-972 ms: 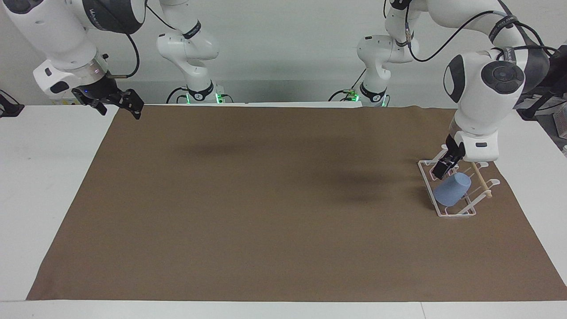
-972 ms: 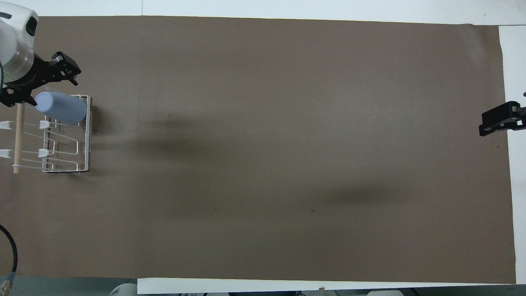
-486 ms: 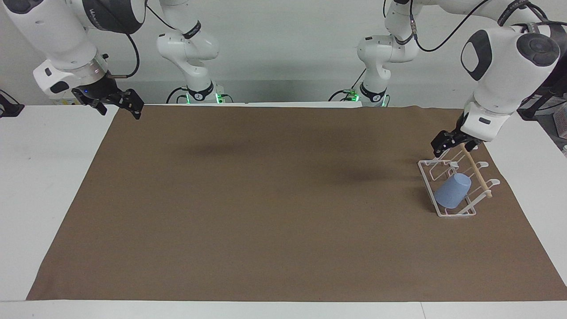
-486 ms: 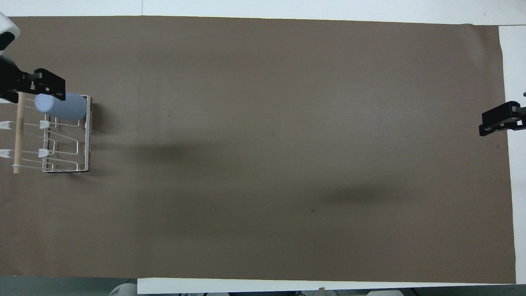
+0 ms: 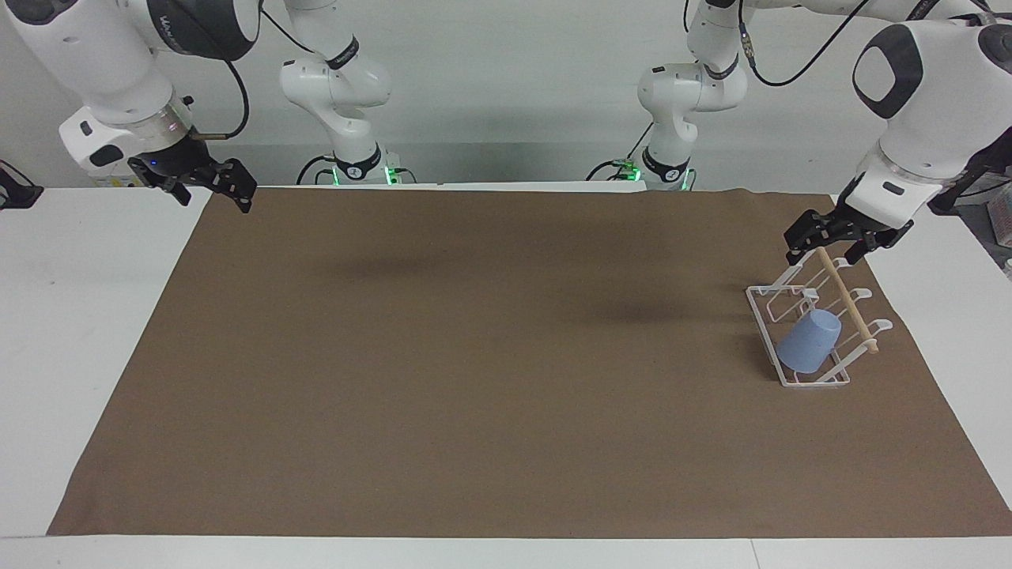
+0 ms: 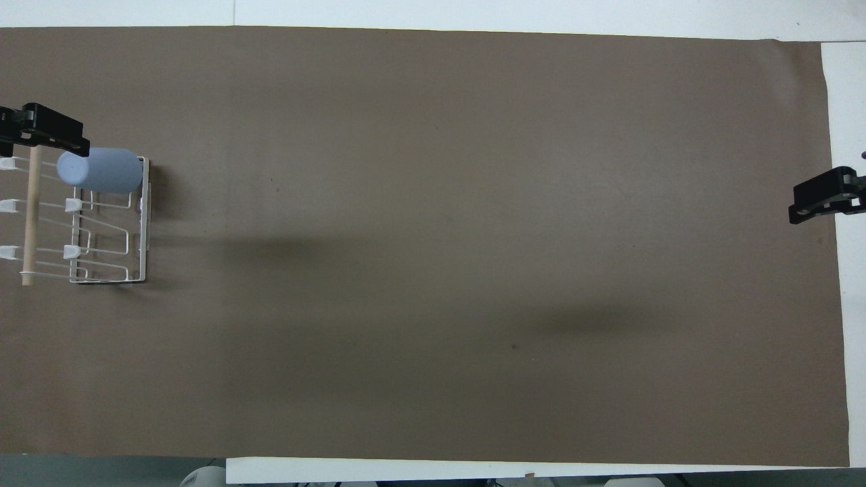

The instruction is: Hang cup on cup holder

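The light-blue cup (image 5: pixel 808 341) (image 6: pixel 101 169) hangs upside down and tilted on a prong of the white wire cup holder (image 5: pixel 760 316) (image 6: pixel 143 223). It sits at the end of the rack farther from the robots. The holder stands at the left arm's end of the brown mat, with a wooden dowel (image 5: pixel 850 304) across its top. My left gripper (image 5: pixel 826 249) (image 6: pixel 40 132) hangs open above the dowel, clear of the cup and holding nothing. My right gripper (image 5: pixel 212 190) (image 6: pixel 822 196) waits open in the air over the mat's edge at the right arm's end.
A brown mat (image 5: pixel 474 356) covers most of the white table (image 5: pixel 79 316). Both arm bases (image 5: pixel 356 166) stand at the table's edge.
My left gripper has risen from beside the cup and drawn back toward the left arm's end of the table. The cup stays on its prong. The right arm has not moved.
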Tool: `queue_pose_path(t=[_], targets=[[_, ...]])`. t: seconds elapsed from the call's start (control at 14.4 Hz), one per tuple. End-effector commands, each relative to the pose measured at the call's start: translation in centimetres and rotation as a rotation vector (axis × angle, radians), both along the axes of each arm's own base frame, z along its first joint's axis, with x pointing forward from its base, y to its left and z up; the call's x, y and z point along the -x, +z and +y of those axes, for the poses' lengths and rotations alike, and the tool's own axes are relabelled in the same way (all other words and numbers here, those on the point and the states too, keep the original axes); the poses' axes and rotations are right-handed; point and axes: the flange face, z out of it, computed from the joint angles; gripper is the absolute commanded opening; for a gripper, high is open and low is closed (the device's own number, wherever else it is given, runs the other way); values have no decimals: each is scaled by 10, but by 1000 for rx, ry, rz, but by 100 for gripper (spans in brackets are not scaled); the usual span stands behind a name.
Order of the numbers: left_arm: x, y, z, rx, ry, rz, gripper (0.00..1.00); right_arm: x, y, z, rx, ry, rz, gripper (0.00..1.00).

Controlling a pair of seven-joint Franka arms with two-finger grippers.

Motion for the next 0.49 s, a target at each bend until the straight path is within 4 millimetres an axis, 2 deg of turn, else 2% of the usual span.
queue_pose_path(t=[0.0,0.21,0.42], targets=[[-5,4,-2,-28,23,-32,100,6,1,0,-4,20,10,99],[0,-1,-6,-29,18,-17,100,6,2,0,-4,20,9,99],[8,11,-5,-26,17,-32,100,6,2,-1,-2,19,7,99]])
